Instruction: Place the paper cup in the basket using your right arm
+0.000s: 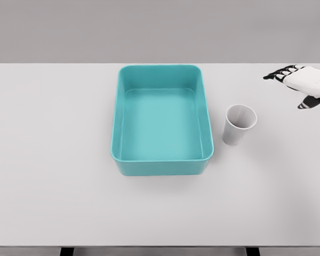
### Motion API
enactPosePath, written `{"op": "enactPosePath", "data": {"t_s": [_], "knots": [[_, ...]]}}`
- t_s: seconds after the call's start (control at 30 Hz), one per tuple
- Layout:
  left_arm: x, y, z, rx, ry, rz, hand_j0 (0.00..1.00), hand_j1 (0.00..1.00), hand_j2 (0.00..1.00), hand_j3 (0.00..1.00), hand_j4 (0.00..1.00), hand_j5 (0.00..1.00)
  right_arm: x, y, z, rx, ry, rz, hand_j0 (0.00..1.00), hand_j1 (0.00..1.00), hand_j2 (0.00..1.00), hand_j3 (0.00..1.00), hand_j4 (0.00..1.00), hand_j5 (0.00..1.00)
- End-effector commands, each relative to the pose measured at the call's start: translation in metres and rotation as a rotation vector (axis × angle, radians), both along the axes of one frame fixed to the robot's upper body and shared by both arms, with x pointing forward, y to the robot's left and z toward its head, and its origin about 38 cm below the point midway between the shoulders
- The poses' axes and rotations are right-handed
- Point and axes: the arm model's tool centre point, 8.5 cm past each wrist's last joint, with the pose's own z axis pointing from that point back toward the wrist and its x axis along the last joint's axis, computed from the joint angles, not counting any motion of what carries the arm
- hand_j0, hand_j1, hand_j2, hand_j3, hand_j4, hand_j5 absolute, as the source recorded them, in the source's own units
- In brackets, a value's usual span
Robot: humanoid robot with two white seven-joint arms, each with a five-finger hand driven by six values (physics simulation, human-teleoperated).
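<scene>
1. Paper cup [239, 125] stands upright on the table [53, 160], just right of the teal basket [161, 162], not inside.
2. Right hand [301, 84] at far right, fingers spread, holding nothing.
3. Risk imo: a sideways approach tips the light cup over.

Bright even light, soft faint shadows, slightly soft focus, no glare
</scene>
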Motion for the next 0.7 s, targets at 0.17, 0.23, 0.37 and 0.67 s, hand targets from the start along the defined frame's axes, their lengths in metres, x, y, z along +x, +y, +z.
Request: {"op": "enactPosePath", "data": {"t_s": [0.17,0.23,0.37,0.67], "knots": [[0.0,0.0,0.0,0.0,0.001,0.0,1.0,1.0,1.0,1.0,1.0,1.0,-0.002,-0.006,0.011,0.122,0.008,-0.03,1.0,1.0,1.0,1.0,1.0,1.0],[0.0,0.0,0.0,0.001,0.001,0.0,1.0,1.0,1.0,1.0,1.0,1.0,-0.007,-0.008,0.006,0.292,0.065,-0.052,1.0,1.0,1.0,1.0,1.0,1.0],[0.0,0.0,0.0,0.0,0.001,0.0,1.0,1.0,1.0,1.0,1.0,1.0,-0.021,-0.016,-0.005,0.474,0.327,0.012,1.0,1.0,1.0,1.0,1.0,1.0],[0.0,0.0,0.0,0.001,0.001,0.0,1.0,1.0,1.0,1.0,1.0,1.0,-0.021,-0.018,-0.054,0.845,0.37,0.012,1.0,1.0,1.0,1.0,1.0,1.0]]}}
